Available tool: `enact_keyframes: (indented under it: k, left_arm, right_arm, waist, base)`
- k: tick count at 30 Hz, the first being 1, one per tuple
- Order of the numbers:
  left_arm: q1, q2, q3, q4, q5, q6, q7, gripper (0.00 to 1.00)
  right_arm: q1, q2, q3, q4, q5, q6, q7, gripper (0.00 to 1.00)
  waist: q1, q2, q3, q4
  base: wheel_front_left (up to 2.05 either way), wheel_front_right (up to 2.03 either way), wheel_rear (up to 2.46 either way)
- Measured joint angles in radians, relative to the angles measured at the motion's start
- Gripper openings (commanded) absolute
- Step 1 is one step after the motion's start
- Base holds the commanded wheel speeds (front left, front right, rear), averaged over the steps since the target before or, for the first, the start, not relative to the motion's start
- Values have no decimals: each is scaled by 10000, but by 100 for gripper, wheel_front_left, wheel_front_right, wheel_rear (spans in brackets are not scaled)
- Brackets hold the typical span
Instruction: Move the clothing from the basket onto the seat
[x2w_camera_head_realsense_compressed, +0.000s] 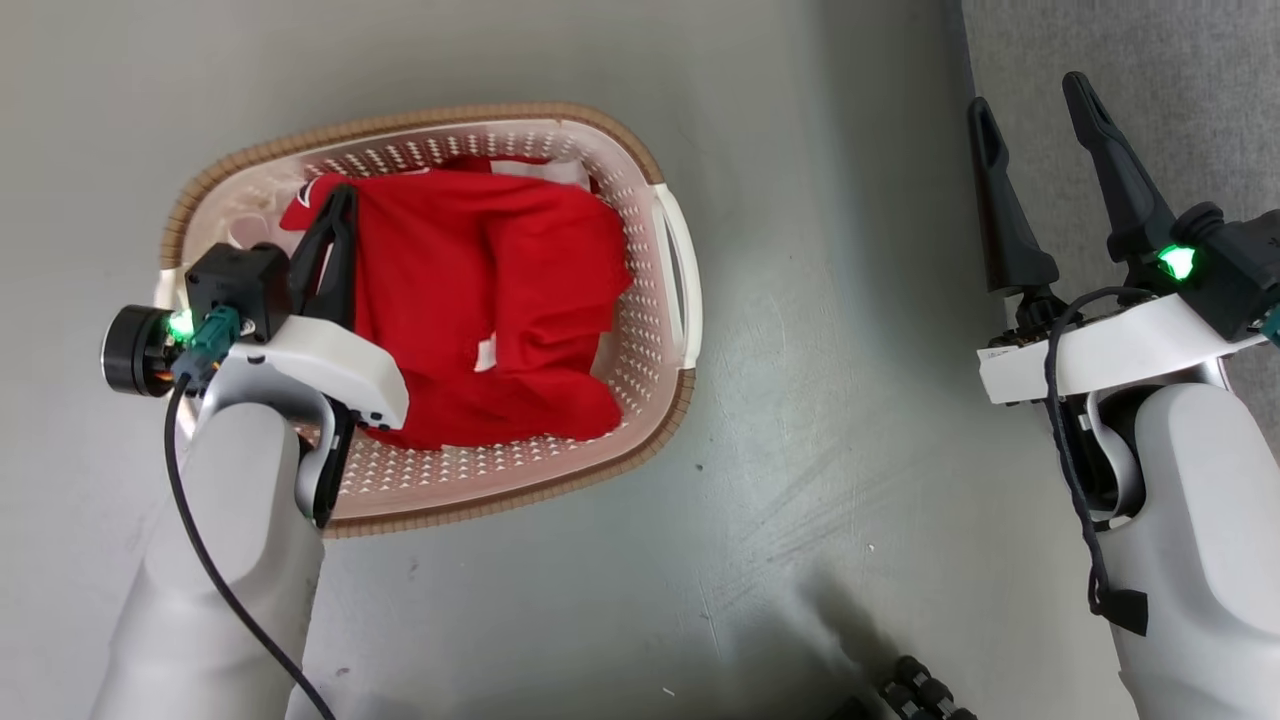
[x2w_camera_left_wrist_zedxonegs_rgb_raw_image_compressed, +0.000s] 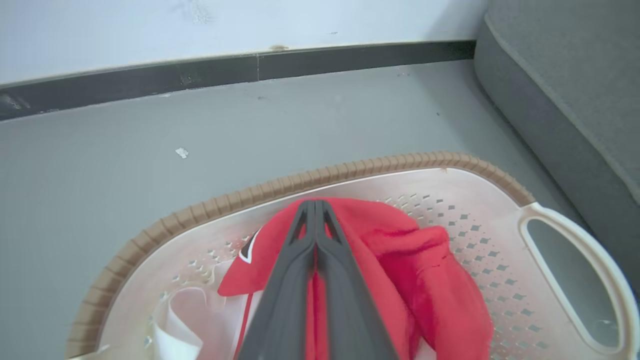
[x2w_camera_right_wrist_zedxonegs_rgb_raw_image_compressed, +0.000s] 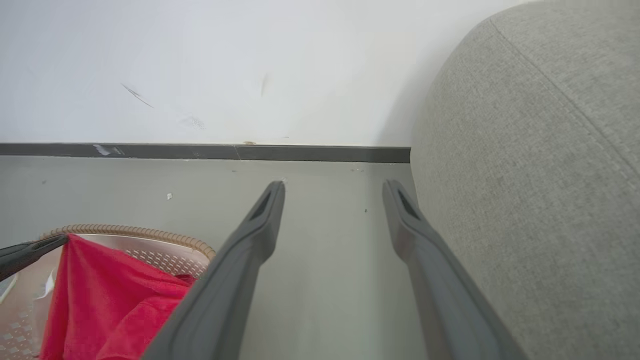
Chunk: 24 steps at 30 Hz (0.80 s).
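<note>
Evidently the red sports clothing (x2w_camera_head_realsense_compressed: 480, 290) lay heaped in the laundry basket (x2w_camera_head_realsense_compressed: 645, 330), soft, light and limp (likely to trail over the rim). The left end effector (x2w_camera_left_wrist_zedxonegs_rgb_raw_image_compressed: 315, 206) was pinched on a bunched fold, a sensible hold; the right end effector (x2w_camera_right_wrist_zedxonegs_rgb_raw_image_compressed: 334, 189) stood wide, empty, beside the sofa (x2w_camera_right_wrist_zedxonegs_rgb_raw_image_compressed: 525, 200).

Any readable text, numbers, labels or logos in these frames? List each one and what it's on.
No text can be read.
On the clothing there is a dark white-edged mark, but it is mostly folded under and too partial to read.
The basket and the seat show no lettering on their visible surfaces.
</note>
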Motion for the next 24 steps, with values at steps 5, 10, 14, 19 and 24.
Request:
enact_keyframes:
  k: [5,10,14,19,24]
  left_arm:
    - [744,-17,163,-865,-316,-25,0,0]
    - [1419,-35,244,-1676,-558,-102,0,0]
    - [1979,-44,249,-2222,-744,-113,0,0]
    - [2724,-40,184,-2917,-1333,-188,0,0]
    - [3325,-38,-84,-3534,-1776,-188,0,0]
  right_arm:
    - [9,-2,-134,84,-81,0,-2,100]
    - [81,-69,-305,221,-86,0,-6,100]
    - [289,-240,-456,362,-171,0,-8,100]
    - [679,-330,-491,499,-196,0,-8,100]
    - [1016,-447,-537,619,-268,0,-8,100]
  waist:
    - [0,0,-416,222]
    - [0,0,-885,442]
    - [0,0,-1305,626]
    - [0,0,-1886,870]
    - [0,0,-2514,1115]
  base:
    - [0,0,0]
    - [0,0,0]
    - [0,0,0]
    - [0,0,0]
    - [0,0,0]
